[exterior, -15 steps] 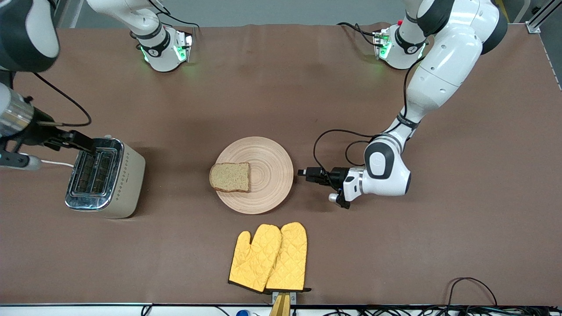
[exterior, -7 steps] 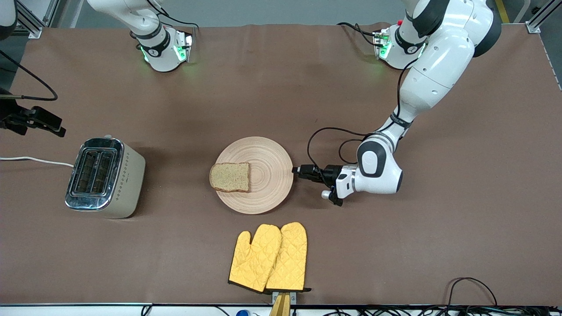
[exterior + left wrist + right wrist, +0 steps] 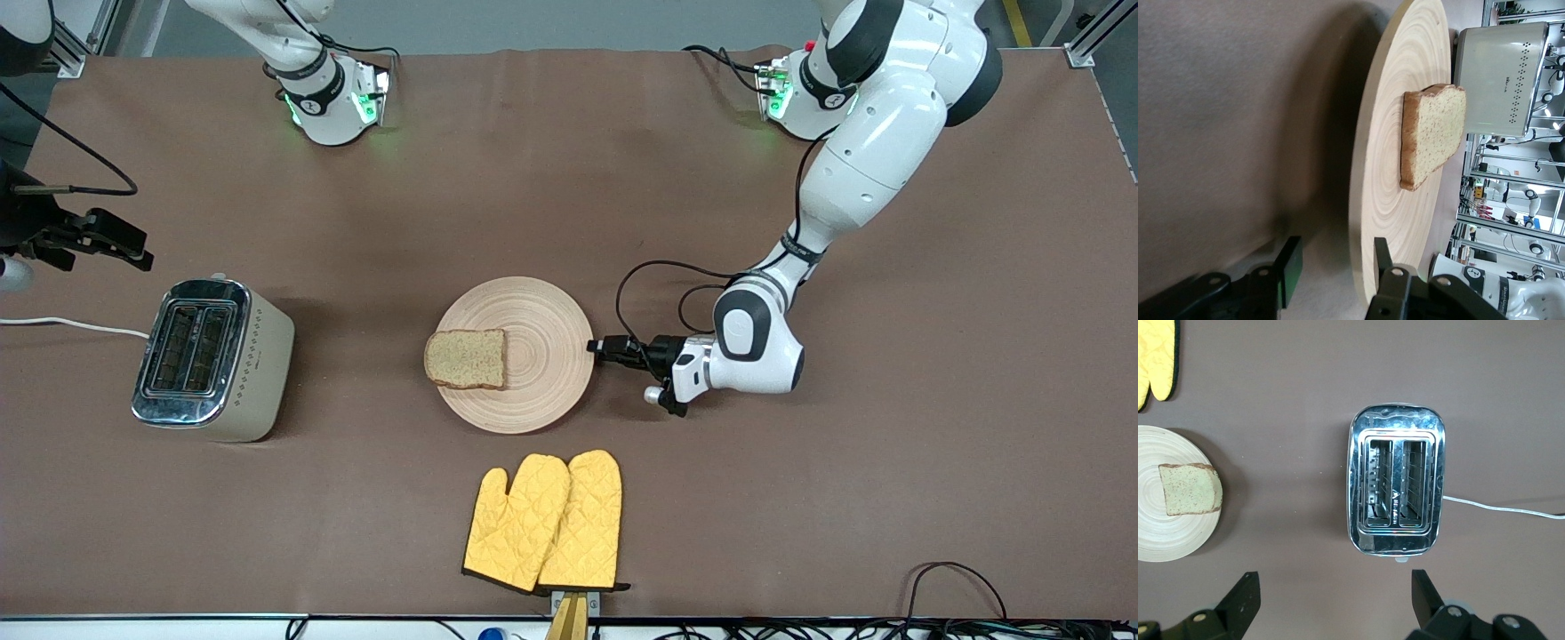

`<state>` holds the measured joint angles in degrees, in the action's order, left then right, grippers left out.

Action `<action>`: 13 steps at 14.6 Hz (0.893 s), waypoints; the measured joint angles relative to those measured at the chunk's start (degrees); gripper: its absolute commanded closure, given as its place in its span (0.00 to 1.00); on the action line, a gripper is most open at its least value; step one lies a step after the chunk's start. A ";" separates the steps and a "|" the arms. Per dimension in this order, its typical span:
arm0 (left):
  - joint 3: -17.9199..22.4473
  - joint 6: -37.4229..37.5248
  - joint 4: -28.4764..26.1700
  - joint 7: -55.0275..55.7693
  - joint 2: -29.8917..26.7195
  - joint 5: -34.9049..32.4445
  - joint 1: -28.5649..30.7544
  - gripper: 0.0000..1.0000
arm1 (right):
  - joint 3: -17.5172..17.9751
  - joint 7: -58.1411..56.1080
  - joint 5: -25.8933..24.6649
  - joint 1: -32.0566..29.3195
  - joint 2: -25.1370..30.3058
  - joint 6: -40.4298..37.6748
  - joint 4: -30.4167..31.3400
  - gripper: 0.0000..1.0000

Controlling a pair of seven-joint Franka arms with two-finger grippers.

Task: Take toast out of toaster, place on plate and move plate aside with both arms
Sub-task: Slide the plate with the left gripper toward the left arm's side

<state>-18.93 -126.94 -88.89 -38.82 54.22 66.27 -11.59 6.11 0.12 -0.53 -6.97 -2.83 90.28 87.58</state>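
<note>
The round beige plate lies mid-table. The toast lies flat on it, on the part toward the right arm's end. Low at the plate's edge toward the left arm's end, my left gripper is open with its jaws straddling the rim. In the left wrist view one finger is over the plate, the other finger is off it, and the toast lies further in. My right gripper hangs open and empty over bare table beside the toaster, with both fingertips wide apart.
A cream and chrome toaster with empty slots stands toward the right arm's end, its white cord running off the table. Two yellow oven mitts lie nearer the front camera than the plate. A black cable loops by the left wrist.
My left gripper slid up to the plate until the rim came between its jaws, which have narrowed. My right gripper left the toaster's top and drew off beside it.
</note>
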 measured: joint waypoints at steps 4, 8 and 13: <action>0.00 -0.11 0.41 0.08 0.26 0.52 -0.39 0.67 | -2.14 -2.25 -0.02 0.11 0.19 -0.98 -0.08 0.00; -0.09 -0.16 0.96 0.08 1.01 1.00 -1.11 0.97 | -2.37 -2.26 -0.02 1.66 0.84 -1.60 -0.09 0.00; -0.13 -0.88 1.98 1.00 1.05 1.72 -1.19 1.00 | -2.92 -2.26 -0.02 2.64 0.88 -1.62 -0.08 0.00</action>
<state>-19.05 -127.81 -86.91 -37.82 55.27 67.99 -12.78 3.19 -2.13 -0.56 -4.33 -1.95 88.66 87.50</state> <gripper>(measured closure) 0.903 0.000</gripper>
